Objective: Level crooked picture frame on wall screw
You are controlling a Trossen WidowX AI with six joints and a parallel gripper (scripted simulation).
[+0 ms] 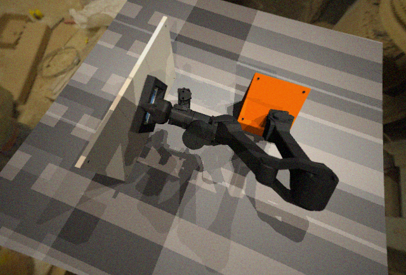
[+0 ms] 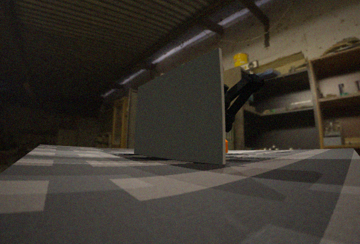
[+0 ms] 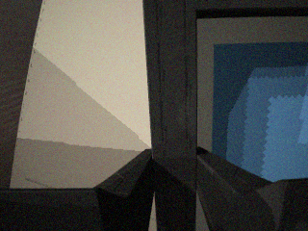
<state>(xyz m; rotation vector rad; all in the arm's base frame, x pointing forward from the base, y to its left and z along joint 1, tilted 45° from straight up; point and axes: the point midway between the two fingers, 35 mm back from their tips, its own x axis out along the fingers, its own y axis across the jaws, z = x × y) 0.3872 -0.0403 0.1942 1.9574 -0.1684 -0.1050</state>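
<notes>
"What's biggest on your feeds?"

"The patterned table top [image 1: 209, 232] [image 2: 174, 215], with the pale wall panel [image 1: 108, 137] [image 2: 180, 113] [image 3: 91, 63] standing upright on it."

"And my arm?"

"Black, reaching from the orange base plate [image 1: 275, 95] to the panel's face."

"Where's the picture frame [image 1: 143, 118] [image 3: 173, 72]?"

"Against that face, dark-bordered around a blue picture [image 3: 284, 140]. I can't tell from here whether it's level."

"Claw?"

"My gripper [image 1: 149, 109] [image 3: 172, 156] is pinched on the frame's top bar."
</notes>
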